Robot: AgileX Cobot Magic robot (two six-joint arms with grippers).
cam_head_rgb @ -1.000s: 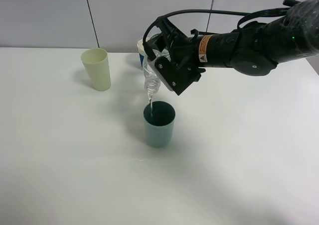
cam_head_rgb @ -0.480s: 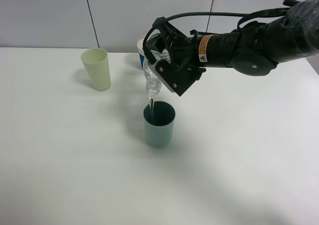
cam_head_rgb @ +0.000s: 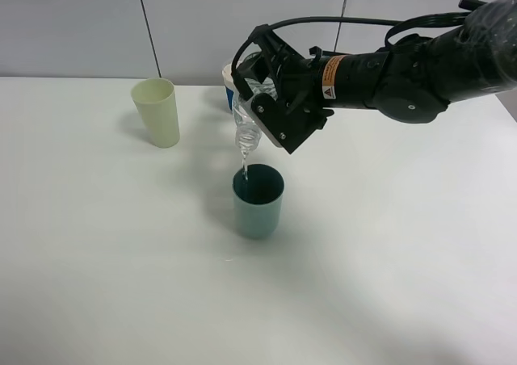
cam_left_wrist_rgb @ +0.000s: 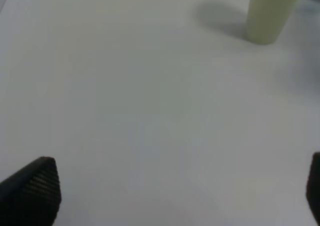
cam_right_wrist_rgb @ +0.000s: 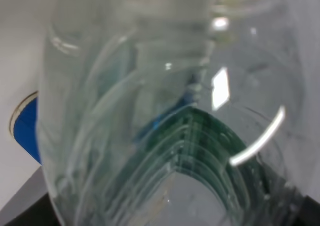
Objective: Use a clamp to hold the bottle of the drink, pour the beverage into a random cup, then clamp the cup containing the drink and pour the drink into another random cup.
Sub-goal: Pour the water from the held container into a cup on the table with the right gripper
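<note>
The right gripper [cam_head_rgb: 263, 111] is clamped on the bottle [cam_head_rgb: 245, 131] — tipped mouth-down just above the teal cup [cam_head_rgb: 258, 205], the beverage [cam_head_rgb: 244, 169] trickling in. The left gripper [cam_left_wrist_rgb: 175, 192] stands wide apart, holding nothing.

The right gripper [cam_head_rgb: 257, 108] sits just as high above the teal cup [cam_head_rgb: 258, 207] as a second ago; the bottle [cam_head_rgb: 245, 132] stays still with it; the beverage [cam_head_rgb: 245, 169] stream seems thinner, though faint.

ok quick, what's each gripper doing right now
Left gripper: open, holding nothing.
Right gripper: shut on the bottle, tipped over the teal cup.
</note>
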